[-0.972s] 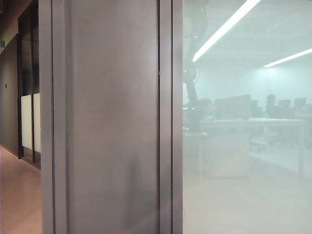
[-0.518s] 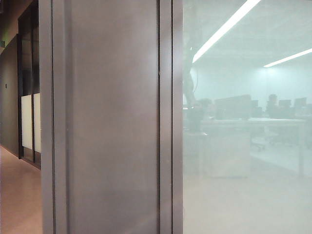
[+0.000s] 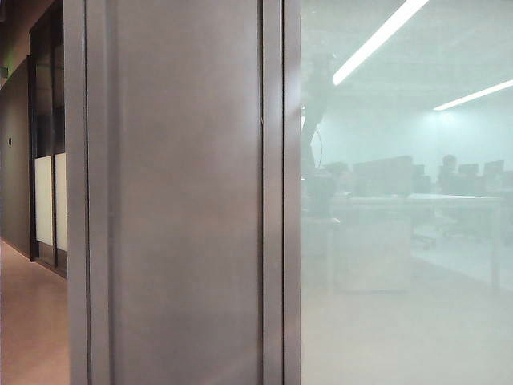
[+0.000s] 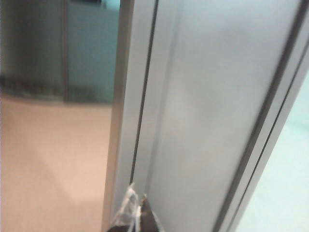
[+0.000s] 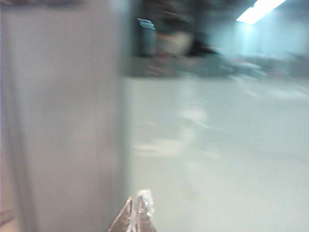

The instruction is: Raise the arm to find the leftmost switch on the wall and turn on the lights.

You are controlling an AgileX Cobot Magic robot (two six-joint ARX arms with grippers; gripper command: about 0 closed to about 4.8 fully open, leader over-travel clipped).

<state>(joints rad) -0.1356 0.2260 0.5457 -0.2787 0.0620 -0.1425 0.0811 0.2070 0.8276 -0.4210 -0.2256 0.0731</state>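
Observation:
The wall point(image 3: 184, 192) is a plain grey panel between narrow metal strips, filling the left-middle of the exterior view. No switch shows on it in any view. The arm point(image 3: 314, 120) appears only as a hazy dark silhouette in the frosted glass point(image 3: 401, 305) just right of the panel. In the left wrist view my left gripper point(image 4: 137, 200) sits close to the wall point(image 4: 217, 96), its fingertips together and holding nothing. My right gripper point(image 5: 137, 198) is also shut and empty, in front of the blurred wall point(image 5: 63, 121) and glass point(image 5: 217, 145).
A corridor with a tan floor point(image 3: 32, 321) runs along the left, past dark door frames point(image 3: 44, 144). Behind the glass are hazy desks, monitors point(image 3: 385, 176) and lit ceiling strips point(image 3: 377, 40).
The arm's silhouette in the glass has shifted, its blocky head now standing out near the top. A faint shadow low on the wall panel has gone.

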